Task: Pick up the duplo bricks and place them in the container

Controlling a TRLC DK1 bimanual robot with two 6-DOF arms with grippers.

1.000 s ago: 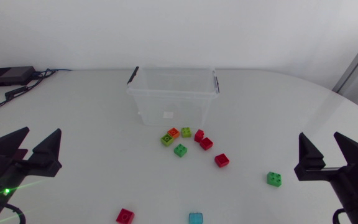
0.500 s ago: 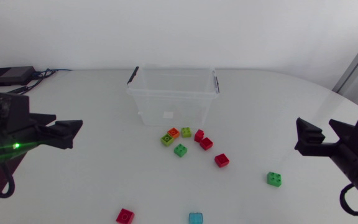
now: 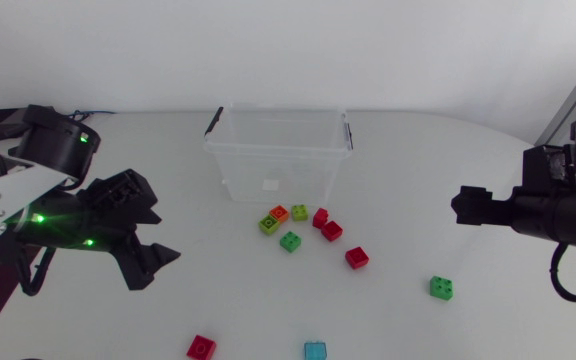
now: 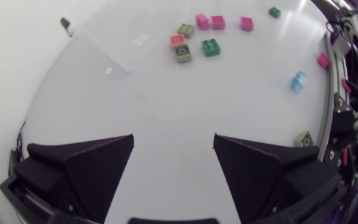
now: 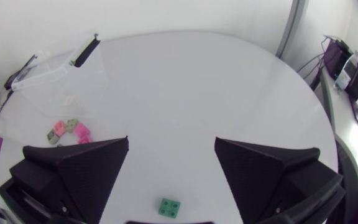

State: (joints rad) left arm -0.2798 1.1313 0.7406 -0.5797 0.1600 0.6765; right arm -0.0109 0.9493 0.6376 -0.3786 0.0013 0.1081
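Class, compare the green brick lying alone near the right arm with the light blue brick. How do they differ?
Colour: the green brick is strong green, the light blue brick pale. Place: the green brick lies close to the right gripper; the light blue brick lies farther from it, by the edge of the table. Shared: both sit alone on the table, outside the container.

container [image 3: 268,165]: clear, upright | bricks [image 3: 290,241]: multicoloured, scattered just before it
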